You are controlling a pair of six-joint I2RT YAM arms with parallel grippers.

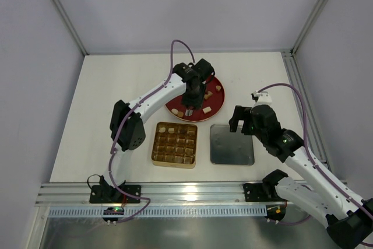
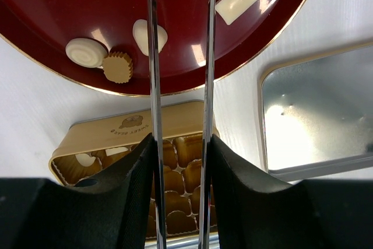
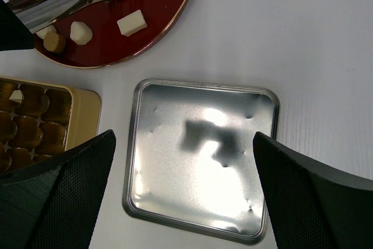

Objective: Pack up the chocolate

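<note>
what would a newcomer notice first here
The round red plate at the back centre stands out, dotted with cream and tan chocolate pieces, with the left tool holding thin metal tongs over it. In front lie the gold gridded box, only a few cells filled, and to its right a shiny silver lid below the wide-open right tool.

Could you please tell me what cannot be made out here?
Tips of the tongs: left wrist view, cut off at top; top view, too small.
Gold box's near cells: left wrist view, behind left tool's fingers.
Red plate: right wrist view, mostly cut off at top.
</note>
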